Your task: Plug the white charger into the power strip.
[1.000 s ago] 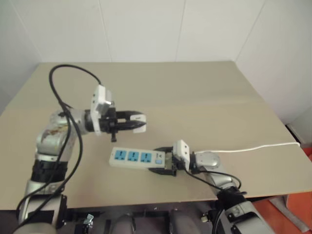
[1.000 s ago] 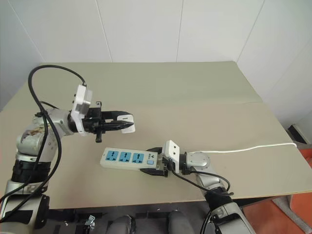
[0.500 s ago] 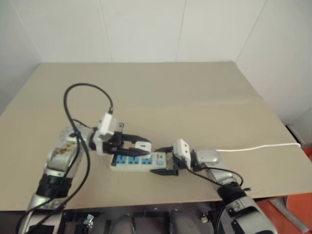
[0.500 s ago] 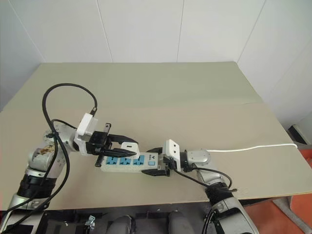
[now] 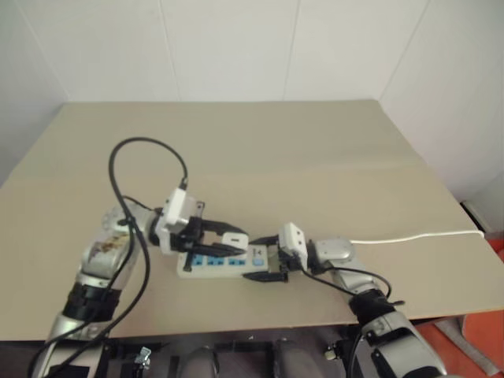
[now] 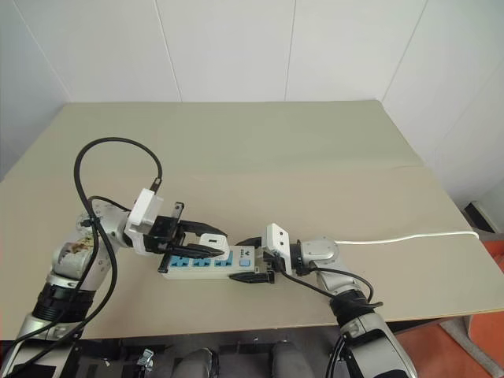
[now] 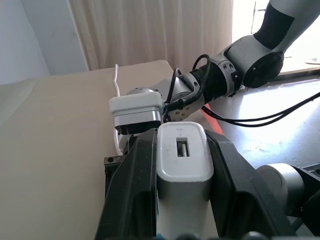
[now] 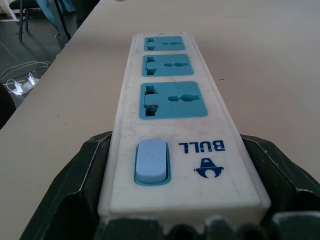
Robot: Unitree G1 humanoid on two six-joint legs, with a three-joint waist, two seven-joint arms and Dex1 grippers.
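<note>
Two grips set: left gripper [image 6: 206, 242] clamps the small white boxy charger [image 6: 209, 237] just above the long white blue-socketed power strip [image 8: 172, 125], whose switch end the right gripper [image 6: 257, 266] straddles; misaligned prongs could jam.

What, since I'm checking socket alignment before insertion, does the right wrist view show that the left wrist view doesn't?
The right wrist view gives the power strip lengthwise: three blue socket faces, all unoccupied, and the blue switch, with the right gripper clamped on the switch end. The left wrist view gives the white charger pinched in the left gripper, its slotted end face toward the camera. Both include the tan table.
</note>
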